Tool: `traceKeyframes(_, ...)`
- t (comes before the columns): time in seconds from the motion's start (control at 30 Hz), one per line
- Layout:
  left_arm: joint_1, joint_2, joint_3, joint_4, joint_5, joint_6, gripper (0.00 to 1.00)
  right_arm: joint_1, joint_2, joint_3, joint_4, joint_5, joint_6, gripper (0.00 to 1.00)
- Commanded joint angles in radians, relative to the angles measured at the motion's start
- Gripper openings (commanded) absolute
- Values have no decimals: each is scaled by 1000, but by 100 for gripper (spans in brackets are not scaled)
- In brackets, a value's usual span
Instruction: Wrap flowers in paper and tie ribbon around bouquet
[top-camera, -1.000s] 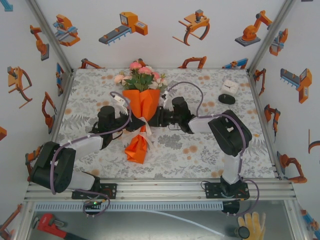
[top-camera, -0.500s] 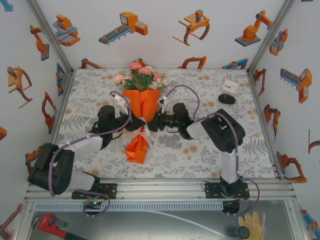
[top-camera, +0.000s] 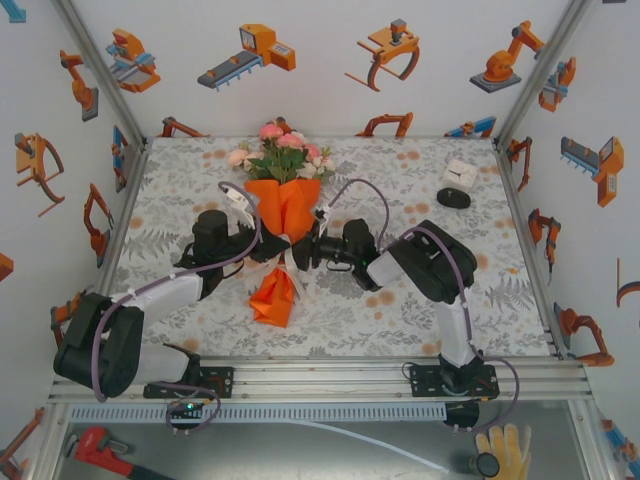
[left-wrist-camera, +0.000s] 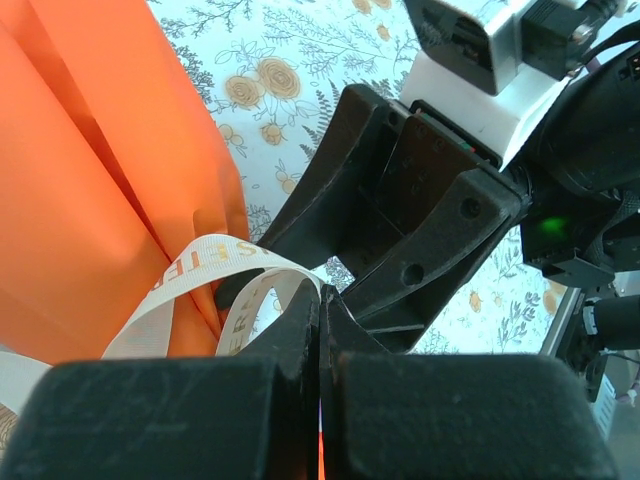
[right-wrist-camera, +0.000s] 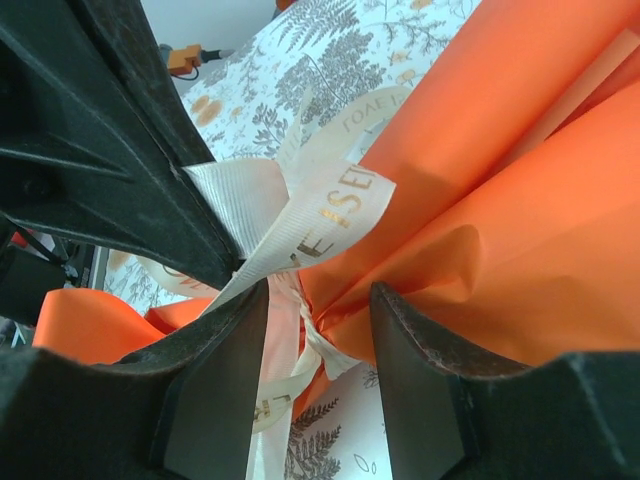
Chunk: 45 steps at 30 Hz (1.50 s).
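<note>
**Grippers Meet at the Bouquet's Waist**

The bouquet (top-camera: 281, 235) lies mid-table on the floral cloth (top-camera: 400, 300). The flowers (top-camera: 280, 152) point to the far wall and the orange paper (top-camera: 272, 295) narrows toward the arms. Both grippers crowd in from either side, right where the cream ribbon (right-wrist-camera: 320, 215) bunches.

The left gripper (left-wrist-camera: 320, 298) has its fingers pressed flat together, with a ribbon loop running into the tips, so it looks pinched there. The right gripper (right-wrist-camera: 318, 325) stands partly open, its fingers straddling a ribbon tail and the gathered paper, with a gap on either side.

Off to the far right, well apart, sit a white box (top-camera: 460, 172) and a black disc (top-camera: 453, 198). Below the table's near rail lie a red wrench (top-camera: 95, 442) and a yellow glove (top-camera: 505, 445).

The stems are hidden inside the paper. From above, the gripper bodies cover the knot.

The ribbon carries gold capitals. "ISE" reads clearly in the right wrist view, but the rest is folded away.
</note>
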Motion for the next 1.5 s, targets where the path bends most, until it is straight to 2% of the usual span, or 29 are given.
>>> traceKeyframes(0.0,-5,-24,27,-16,2,25,0,7,-15,15,92,8,-7,45)
traceKeyframes(0.2,-5,-16,28,-5,5,20,0,7,-38,22,91,11,14,46)
traceKeyframes(0.47,-6,-33,21,-18,0,19,0,13,-37,71,90,16,36,41)
traceKeyframes(0.8,-5,-43,11,26,1,-33,0,22,-52,122,90,29,102,40)
traceKeyframes(1.0,-5,-47,5,26,5,-35,0,33,-29,149,90,29,143,27)
traceKeyframes(1.23,-6,-54,-12,27,5,-41,0,48,-16,155,90,33,143,19)
traceKeyframes(1.27,-6,-56,-13,27,5,-41,0,48,-15,154,90,35,143,19)
traceKeyframes(1.37,-5,-64,-20,29,7,-42,0,49,-16,148,90,53,141,40)
traceKeyframes(1.47,-6,-74,-23,33,13,-50,0,50,-13,153,90,103,135,39)
